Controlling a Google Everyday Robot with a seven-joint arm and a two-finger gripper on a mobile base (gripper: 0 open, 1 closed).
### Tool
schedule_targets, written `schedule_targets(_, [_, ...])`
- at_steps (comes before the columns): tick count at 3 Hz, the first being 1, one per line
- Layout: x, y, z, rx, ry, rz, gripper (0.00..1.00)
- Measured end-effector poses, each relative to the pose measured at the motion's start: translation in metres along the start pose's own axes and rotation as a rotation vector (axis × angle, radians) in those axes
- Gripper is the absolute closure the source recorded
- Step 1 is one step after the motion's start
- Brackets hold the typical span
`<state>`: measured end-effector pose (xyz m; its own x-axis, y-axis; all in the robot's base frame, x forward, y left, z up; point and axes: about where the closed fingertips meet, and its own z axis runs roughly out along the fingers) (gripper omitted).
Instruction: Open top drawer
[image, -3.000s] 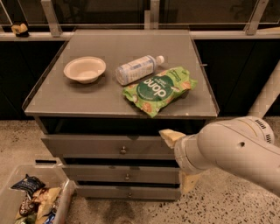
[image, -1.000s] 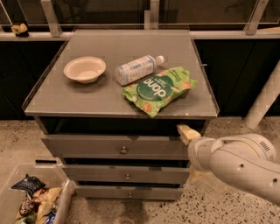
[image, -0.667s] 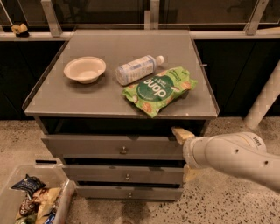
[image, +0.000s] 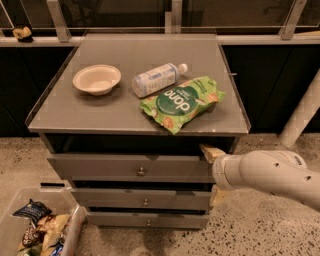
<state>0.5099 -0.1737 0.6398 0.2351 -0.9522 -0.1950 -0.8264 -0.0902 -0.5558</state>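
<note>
Hanging by the right end of the top drawer (image: 100, 166) just under the table (image: 120, 112), the tool (image: 213, 173) is spread wide, gripping nothing, so the drawer looks shut and unpulled.

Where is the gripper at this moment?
The gripper sits at the right end of the top drawer front in the camera view, right of its knob and below the green snack bag.
</note>
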Motion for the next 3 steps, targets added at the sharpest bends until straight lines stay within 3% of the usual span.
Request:
schedule_targets(1, [-0.001,-0.012,0.016,0.013,-0.027,0.008,0.0])
schedule_targets(2, [-0.003,-0.023,0.04,0.014,-0.103,0.039,0.0])
schedule_targets(3, [-0.001,-0.03,0.048,0.023,-0.118,0.038,0.0])
